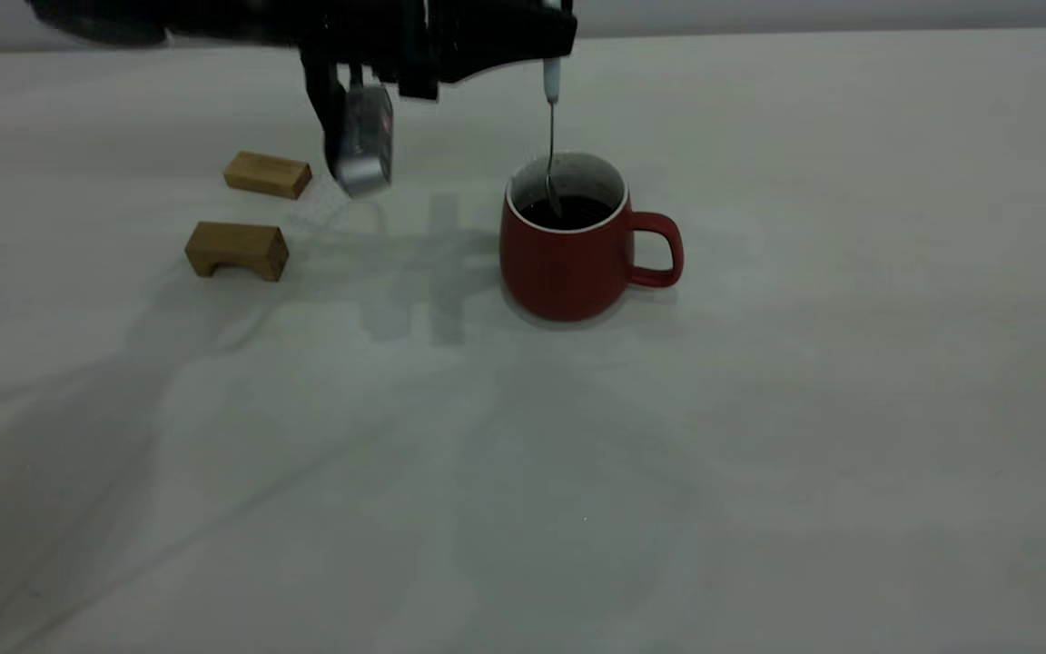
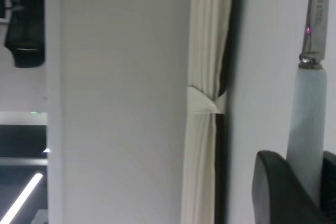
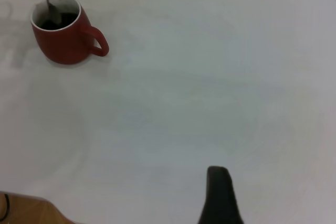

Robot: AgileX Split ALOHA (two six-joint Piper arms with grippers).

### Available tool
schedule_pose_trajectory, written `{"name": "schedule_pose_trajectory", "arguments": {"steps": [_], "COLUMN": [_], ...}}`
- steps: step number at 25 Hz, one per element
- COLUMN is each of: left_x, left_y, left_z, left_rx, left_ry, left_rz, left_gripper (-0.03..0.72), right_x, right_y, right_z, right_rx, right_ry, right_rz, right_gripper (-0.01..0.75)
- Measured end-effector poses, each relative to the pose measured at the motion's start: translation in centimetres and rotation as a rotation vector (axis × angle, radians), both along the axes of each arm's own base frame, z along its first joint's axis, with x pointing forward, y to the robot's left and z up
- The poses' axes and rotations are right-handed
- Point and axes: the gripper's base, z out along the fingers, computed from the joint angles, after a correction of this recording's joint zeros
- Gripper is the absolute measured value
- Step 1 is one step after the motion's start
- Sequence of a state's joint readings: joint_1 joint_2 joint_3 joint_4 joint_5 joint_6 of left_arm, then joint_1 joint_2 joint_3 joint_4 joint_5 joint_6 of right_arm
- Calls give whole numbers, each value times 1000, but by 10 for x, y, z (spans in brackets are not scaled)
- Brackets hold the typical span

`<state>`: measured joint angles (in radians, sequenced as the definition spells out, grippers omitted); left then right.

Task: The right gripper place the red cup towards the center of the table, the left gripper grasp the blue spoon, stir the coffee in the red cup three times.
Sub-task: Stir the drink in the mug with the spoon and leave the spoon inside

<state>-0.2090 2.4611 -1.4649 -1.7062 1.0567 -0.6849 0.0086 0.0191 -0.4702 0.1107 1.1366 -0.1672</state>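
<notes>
The red cup (image 1: 568,241) stands upright near the middle of the table (image 1: 759,409), its handle pointing to the exterior view's right. Dark coffee (image 1: 577,212) fills it. My left gripper (image 1: 552,36) hangs above the cup, shut on the blue spoon (image 1: 551,84), which points straight down with its bowl just above the coffee. The left wrist view shows the pale handle (image 2: 307,114) clamped between the black fingers (image 2: 273,192). My right gripper (image 3: 219,198) is far from the cup (image 3: 60,32) and out of the exterior view.
Two tan wooden blocks (image 1: 267,174) (image 1: 237,250) lie left of the cup, below the left arm's silver module (image 1: 364,141). A wide stretch of bare tabletop lies in front of and to the right of the cup.
</notes>
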Motion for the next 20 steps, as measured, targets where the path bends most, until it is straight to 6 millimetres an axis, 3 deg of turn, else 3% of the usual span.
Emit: {"name": "schedule_pose_trajectory", "arguments": {"steps": [5,13,20], "left_x": [2,-5,-2], "left_y": [2,-14,-13], "left_z": [-22,-26,-30], "left_rx": [52,36,101], "left_ry": [20,172,-27], "left_rz": [46,36,26], "left_gripper": [177,177,177], "right_x": [0,0,0], "right_y": [0,0,0], "right_z": [0,0,0], "right_rx": [0,1,1], "right_ry": [0,0,0], "right_rz": [0,-1,-1], "right_gripper": [591,591,591]}}
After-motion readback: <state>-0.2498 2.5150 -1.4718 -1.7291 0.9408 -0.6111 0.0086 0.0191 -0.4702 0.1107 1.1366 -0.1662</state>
